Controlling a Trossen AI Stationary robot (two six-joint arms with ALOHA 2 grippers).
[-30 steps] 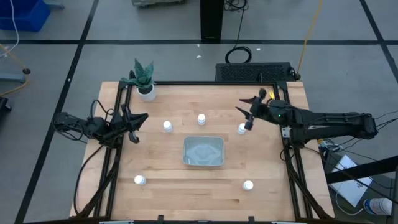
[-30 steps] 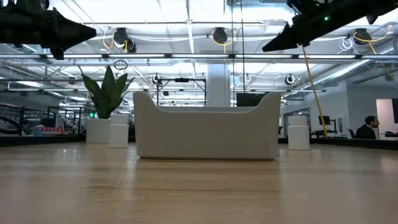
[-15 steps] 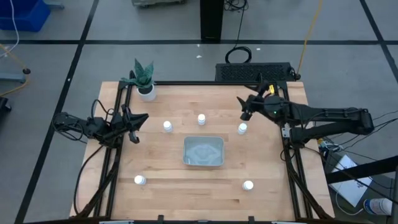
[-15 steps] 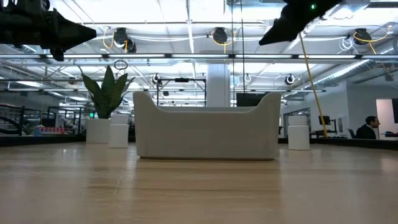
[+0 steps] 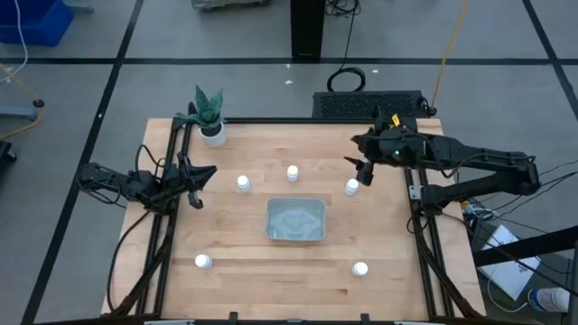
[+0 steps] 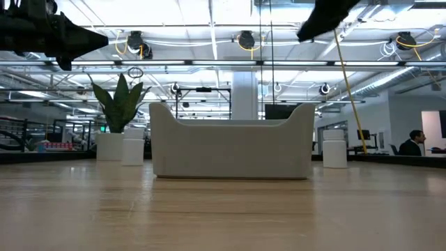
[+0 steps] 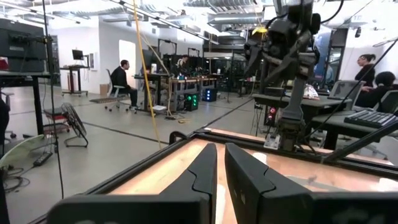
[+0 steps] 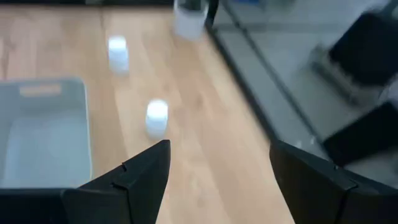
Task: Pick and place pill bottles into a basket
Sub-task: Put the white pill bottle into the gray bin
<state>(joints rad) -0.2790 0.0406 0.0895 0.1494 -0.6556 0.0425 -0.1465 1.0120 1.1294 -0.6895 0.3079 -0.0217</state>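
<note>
Pill bottles are all sitting loose on the table, the near pair (image 5: 203, 262) first, none in the basket (image 5: 295, 220) yet — farther back, the right gripper (image 5: 363, 169), jaws newly spread, is swinging back over one bottle (image 5: 351, 186); left gripper (image 5: 194, 185) is idling clenched.

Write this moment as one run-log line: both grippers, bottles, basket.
left gripper: shut, parked at table's left | right gripper: open above bottle | bottles on table: five | basket: empty
</note>
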